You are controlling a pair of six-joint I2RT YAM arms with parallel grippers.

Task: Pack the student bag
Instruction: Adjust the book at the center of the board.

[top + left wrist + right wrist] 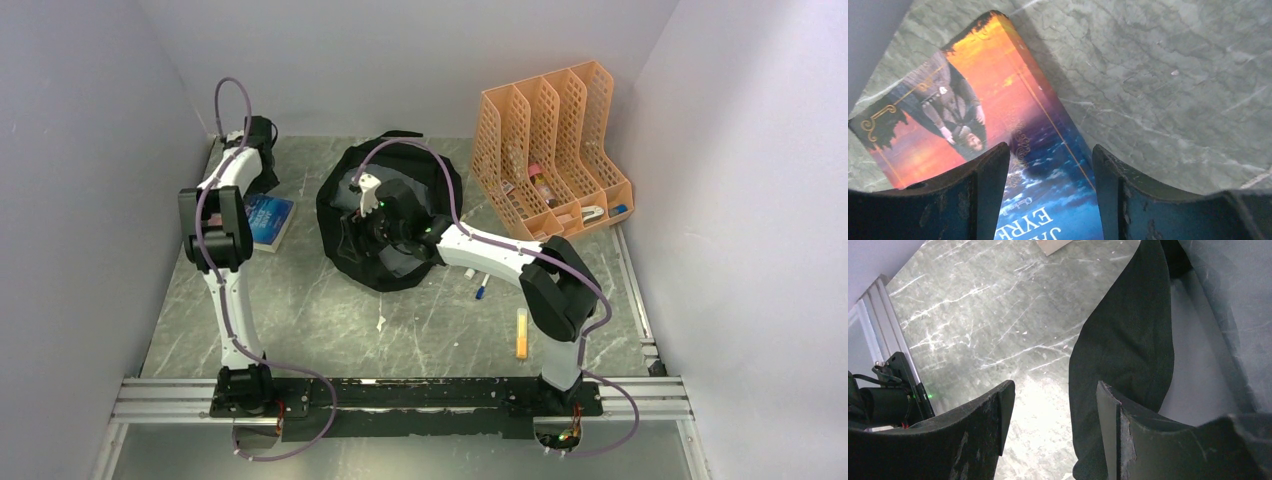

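Backpack (345,225) lies mid-way across the table (300,320); your right gripper (1055,390) stands spread at its fabric edge, your left gripper (1050,152) hangs, jaws apart, over the book (998,90).

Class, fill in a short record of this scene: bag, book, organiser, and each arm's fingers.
student bag: black, slumped, middle of table
book: flat on table, left of bag
orange organiser: back right corner
left fingers: apart, over the book
right fingers: apart, beside bag fabric
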